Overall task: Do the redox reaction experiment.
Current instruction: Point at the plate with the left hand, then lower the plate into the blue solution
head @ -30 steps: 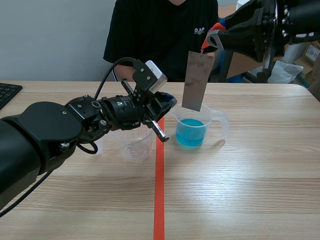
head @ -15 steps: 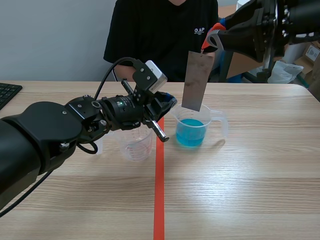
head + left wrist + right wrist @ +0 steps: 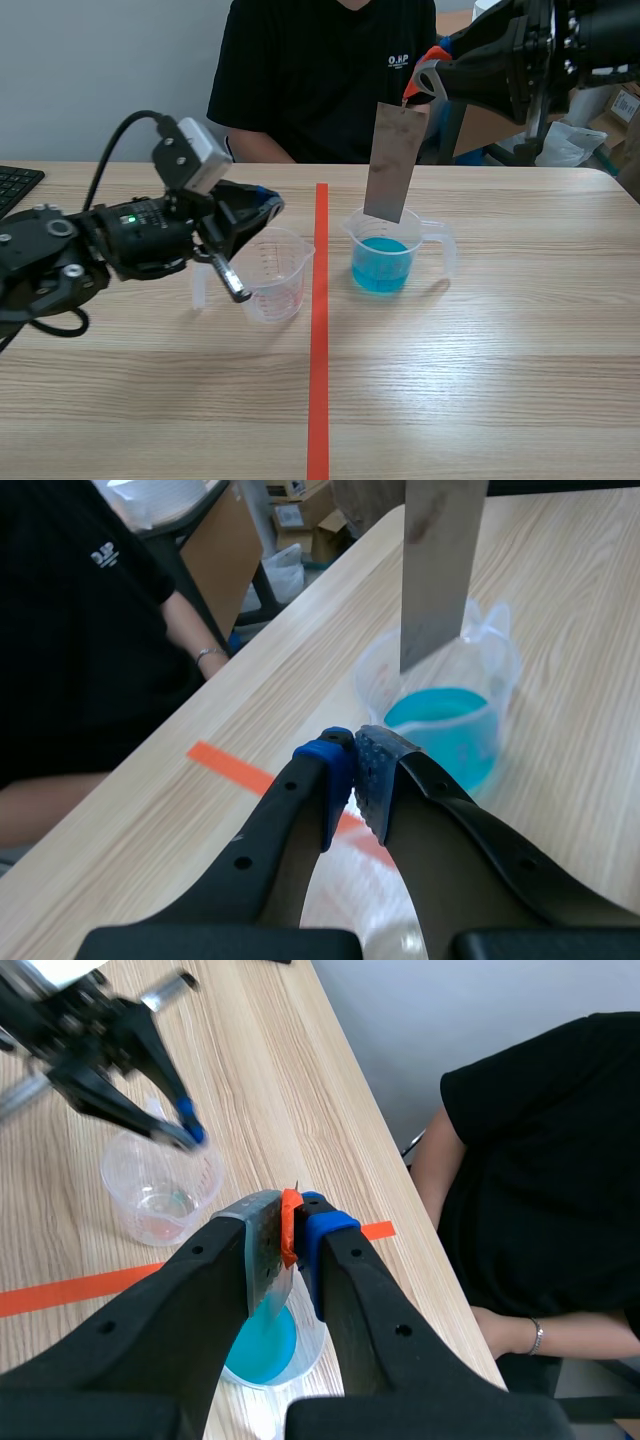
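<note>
I am holding my right pincer [image 3: 421, 86] raised high over the far side of the pale wooden bench [image 3: 500, 380], and its fingers are clamping a small orange-red clip, with a thin grey metal strip [image 3: 392, 162] hanging from it. The strip is hanging straight down over a clear plastic beaker of blue liquid [image 3: 385, 258], which is standing just to the right of the orange-red tape line [image 3: 318, 350]. Its lower edge is sitting at about the level of the beaker's rim and above the blue liquid, though I cannot tell for sure whether it is dipping inside the rim. From my left wrist, the strip is showing ahead of my pincer, in front of the beaker's far wall. My left pincer [image 3: 264, 207] is hovering on the other side of the tape line, its fingers pressed together with nothing held between them, and its tips are pointing toward the beaker. Just below it, a clear plastic measuring cup [image 3: 272, 275] is standing upright on the bench with only a little clear liquid at its bottom. A person in a black T-shirt [image 3: 320, 70] is sitting across the bench, and a black keyboard [image 3: 15, 185] is lying at its far left edge.
</note>
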Tool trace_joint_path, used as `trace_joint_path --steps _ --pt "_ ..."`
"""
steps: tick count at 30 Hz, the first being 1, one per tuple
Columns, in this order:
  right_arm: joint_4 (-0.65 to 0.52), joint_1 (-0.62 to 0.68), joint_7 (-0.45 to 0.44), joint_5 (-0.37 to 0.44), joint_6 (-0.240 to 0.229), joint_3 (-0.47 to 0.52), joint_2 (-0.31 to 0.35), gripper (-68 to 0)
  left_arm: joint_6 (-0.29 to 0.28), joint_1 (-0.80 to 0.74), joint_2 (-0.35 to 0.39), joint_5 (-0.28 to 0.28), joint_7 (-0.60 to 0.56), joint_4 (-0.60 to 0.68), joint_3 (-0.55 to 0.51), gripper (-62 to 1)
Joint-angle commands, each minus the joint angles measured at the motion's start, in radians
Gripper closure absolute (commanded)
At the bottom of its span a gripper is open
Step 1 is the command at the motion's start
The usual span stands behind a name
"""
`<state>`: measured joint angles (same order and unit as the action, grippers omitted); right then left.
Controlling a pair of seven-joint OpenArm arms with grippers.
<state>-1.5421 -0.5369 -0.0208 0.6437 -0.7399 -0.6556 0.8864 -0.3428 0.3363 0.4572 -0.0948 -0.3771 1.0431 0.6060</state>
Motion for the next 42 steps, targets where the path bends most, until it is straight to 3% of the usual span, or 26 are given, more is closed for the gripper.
trace_joint_path --steps 1,9,15,21,28,36,42 --pt "-0.005 -0.031 -0.018 0.011 -0.006 0.009 0.003 -1.3 0.000 -0.053 0.059 -0.040 -0.015 0.052 -0.047 -4.0" --pt "-0.005 -0.031 -0.013 0.011 -0.006 0.009 0.003 -1.3 0.001 -0.454 0.305 -0.171 -0.016 0.272 -0.309 -4.0" --pt "-0.005 -0.031 0.000 0.011 -0.006 0.009 0.003 -1.3 0.005 -0.806 0.345 -0.202 -0.016 0.311 -0.563 -4.0" --pt "-0.005 -0.031 0.000 0.011 -0.006 0.009 0.003 -1.3 0.009 -1.074 0.306 -0.201 -0.016 0.311 -0.709 -4.0" --pt "-0.005 -0.028 0.000 0.011 -0.006 0.008 0.003 -1.3 0.021 -1.270 0.184 -0.201 -0.016 0.311 -0.794 -4.0" --pt "0.022 -0.027 -0.023 0.011 -0.006 0.008 -0.001 -1.3 0.042 -1.379 0.022 -0.200 -0.011 0.311 -0.812 -4.0" --pt "0.076 -0.025 -0.039 -0.006 -0.006 0.008 -0.029 -1.3 0.042 -1.383 -0.034 -0.197 0.070 0.310 -0.812 -4.0"
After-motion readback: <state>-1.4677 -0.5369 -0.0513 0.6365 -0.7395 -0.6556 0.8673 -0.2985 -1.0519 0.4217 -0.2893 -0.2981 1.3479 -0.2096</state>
